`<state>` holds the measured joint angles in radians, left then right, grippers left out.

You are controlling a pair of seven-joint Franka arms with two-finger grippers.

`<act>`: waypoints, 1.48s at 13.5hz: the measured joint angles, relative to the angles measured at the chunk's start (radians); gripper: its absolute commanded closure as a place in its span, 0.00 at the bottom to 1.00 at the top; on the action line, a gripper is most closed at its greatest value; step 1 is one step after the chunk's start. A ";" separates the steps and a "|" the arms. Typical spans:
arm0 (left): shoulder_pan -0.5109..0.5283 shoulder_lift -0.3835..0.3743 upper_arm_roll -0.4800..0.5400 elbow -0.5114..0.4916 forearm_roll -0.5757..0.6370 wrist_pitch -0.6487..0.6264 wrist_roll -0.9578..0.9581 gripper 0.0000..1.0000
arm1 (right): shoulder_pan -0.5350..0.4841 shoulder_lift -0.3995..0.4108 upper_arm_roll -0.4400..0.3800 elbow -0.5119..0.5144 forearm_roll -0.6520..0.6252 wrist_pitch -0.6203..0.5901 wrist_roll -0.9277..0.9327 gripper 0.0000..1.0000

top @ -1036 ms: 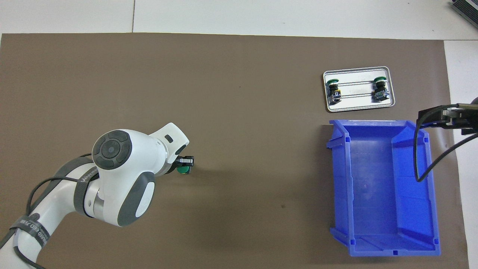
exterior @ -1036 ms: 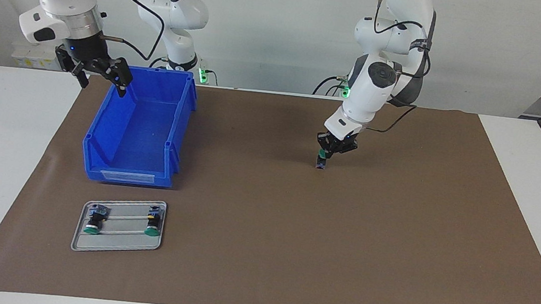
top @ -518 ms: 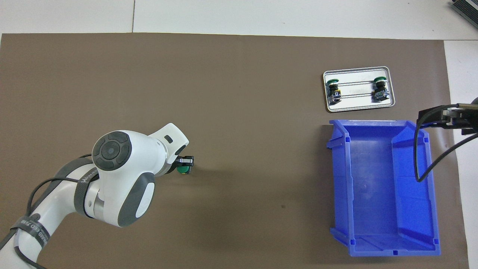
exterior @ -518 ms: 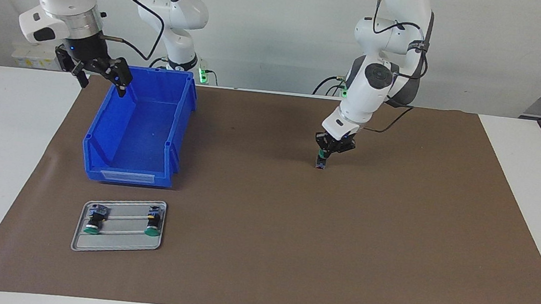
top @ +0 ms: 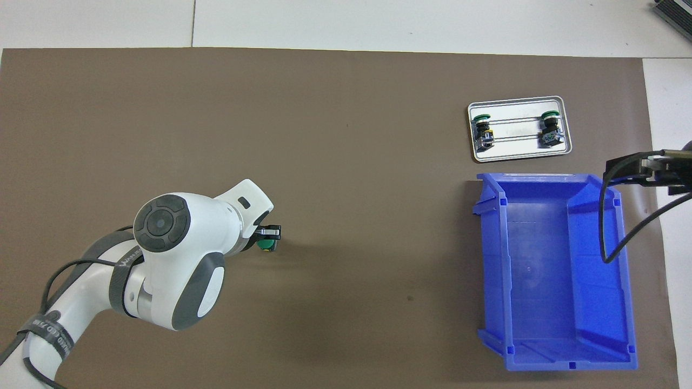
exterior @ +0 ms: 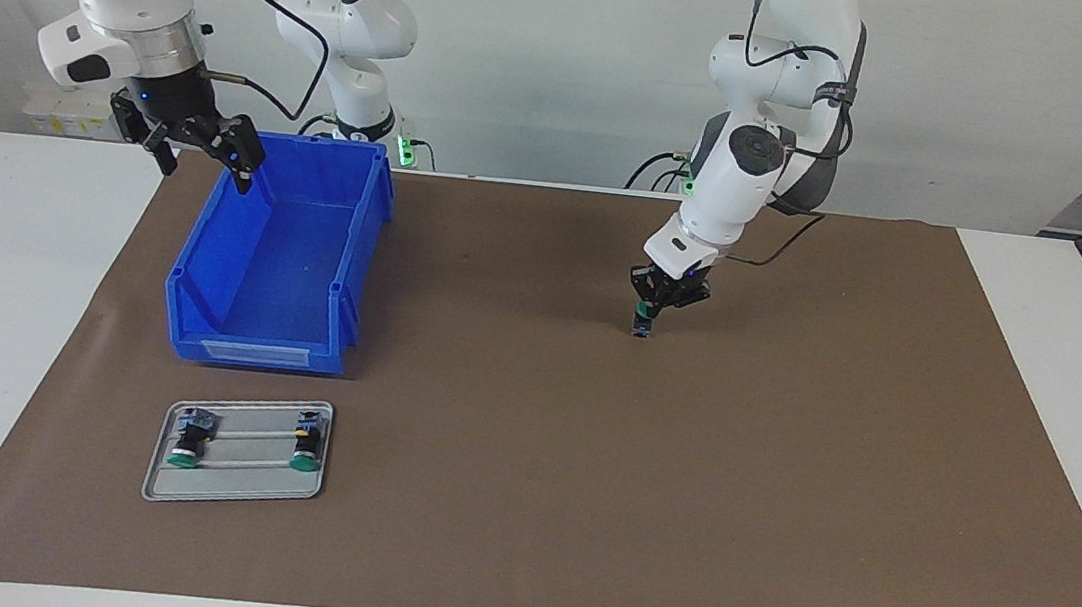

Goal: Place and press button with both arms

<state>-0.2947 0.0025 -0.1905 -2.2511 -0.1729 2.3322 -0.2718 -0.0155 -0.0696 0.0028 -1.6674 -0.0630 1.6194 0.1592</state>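
little changed over the last second: left gripper still down on the brown mat, fingers pinched shut on the button, only the wrist and elbow above it shifted a touch. button upright under that grip, green cap up, its foot at or just touching the mat toward the left arm's end, well apart from everything else. likely the placing step nearly done, with release and the press yet to come. right gripper unmoved, waiting over the blue bin at its rim farthest from the robots, fingers spread wide and holding nothing. farther from the robots than the bin, a small metal tray with two other green-capped buttons lying on their sides. white surface under the mat, showing at both ends and along the edge farthest from the robots. plain pale wall past the arm bases, green lights at the bases, a dark stand at the left arm's end.
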 measured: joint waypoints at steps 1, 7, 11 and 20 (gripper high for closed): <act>0.000 0.007 0.001 0.025 0.000 -0.026 0.000 1.00 | 0.000 0.000 0.000 0.000 0.000 0.000 0.000 0.00; 0.074 0.065 0.020 0.314 0.109 -0.344 0.009 1.00 | 0.000 0.000 0.000 0.000 0.000 0.000 0.000 0.00; 0.205 0.086 0.027 0.450 0.146 -0.495 0.130 1.00 | 0.000 0.000 0.000 0.000 0.000 0.000 0.000 0.00; 0.343 0.087 0.022 0.757 0.182 -0.800 0.282 0.20 | 0.000 0.000 0.000 0.000 0.000 0.000 0.000 0.00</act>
<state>0.0483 0.0894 -0.1690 -1.4943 0.0093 1.5320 0.0101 -0.0155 -0.0697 0.0028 -1.6674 -0.0630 1.6194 0.1592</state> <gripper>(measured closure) 0.930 0.000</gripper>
